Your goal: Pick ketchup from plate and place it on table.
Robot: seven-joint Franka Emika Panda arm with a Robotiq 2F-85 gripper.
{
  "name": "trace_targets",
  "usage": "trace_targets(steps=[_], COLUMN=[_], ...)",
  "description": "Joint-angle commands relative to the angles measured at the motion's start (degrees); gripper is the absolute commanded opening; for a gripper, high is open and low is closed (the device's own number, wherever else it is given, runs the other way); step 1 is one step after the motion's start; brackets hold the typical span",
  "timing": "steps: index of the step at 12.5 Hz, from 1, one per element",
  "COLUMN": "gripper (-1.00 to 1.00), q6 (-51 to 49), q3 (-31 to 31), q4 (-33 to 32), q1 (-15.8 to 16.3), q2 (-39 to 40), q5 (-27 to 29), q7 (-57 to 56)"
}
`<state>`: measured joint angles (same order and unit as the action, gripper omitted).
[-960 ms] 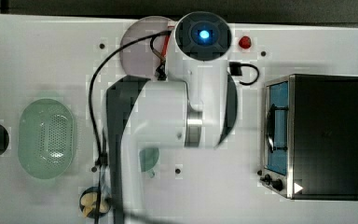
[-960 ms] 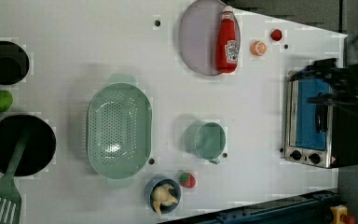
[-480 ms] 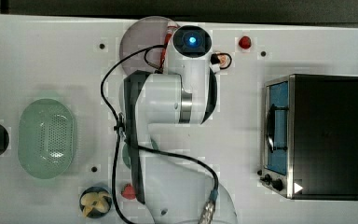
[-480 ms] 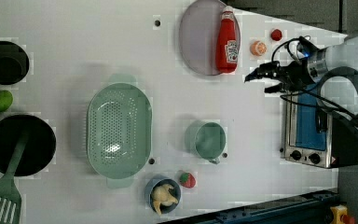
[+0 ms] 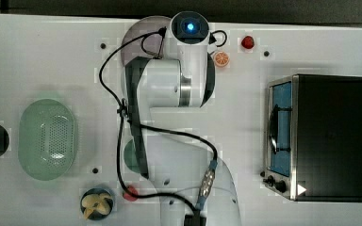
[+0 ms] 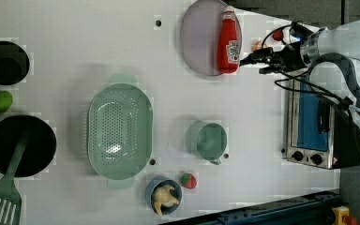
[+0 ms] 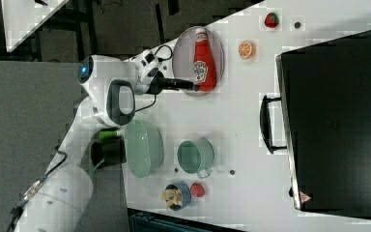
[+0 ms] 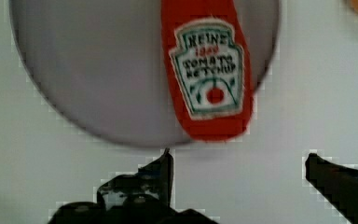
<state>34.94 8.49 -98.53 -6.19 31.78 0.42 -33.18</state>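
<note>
While its two dark fingers stand spread with bare table between them, the gripper (image 8: 237, 163) hangs just off the plate's rim, holding nothing, its tips near the base of the ketchup (image 6: 229, 43). The ketchup lies flat on the plate (image 6: 199, 42), along the side nearest the gripper, its base reaching slightly over the rim. The plate sits at the table's (image 6: 98, 37) far edge in the left view's top. An orange slice (image 7: 245, 49) and a small red fruit (image 7: 271, 20) rest beyond the plate toward the table's corner. A toaster oven (image 5: 327, 136) stands along the table's edge at the top view's right.
</note>
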Motion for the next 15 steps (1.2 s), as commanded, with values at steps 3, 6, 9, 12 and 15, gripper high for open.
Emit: trace_targets(steps=[3,6,9,12,15], gripper=[1.00,1.00,1.00,1.00,0.91], q6=[2.1,5.6,10.6,13.7,14.1], q3=[-0.3,-0.3,-0.4,-0.3,-0.7], q4=[8.8,11.6,12.4,12.9,13.3], q1=[1.0,1.4,1.6,1.9,2.2], q2=[9.1,13.7,16.8,18.6,18.9], q5=[-2.3,-2.6,-3.9,-4.5,-4.5], q7=[-9.2,-9.8,-9.8,-9.8,-9.8])
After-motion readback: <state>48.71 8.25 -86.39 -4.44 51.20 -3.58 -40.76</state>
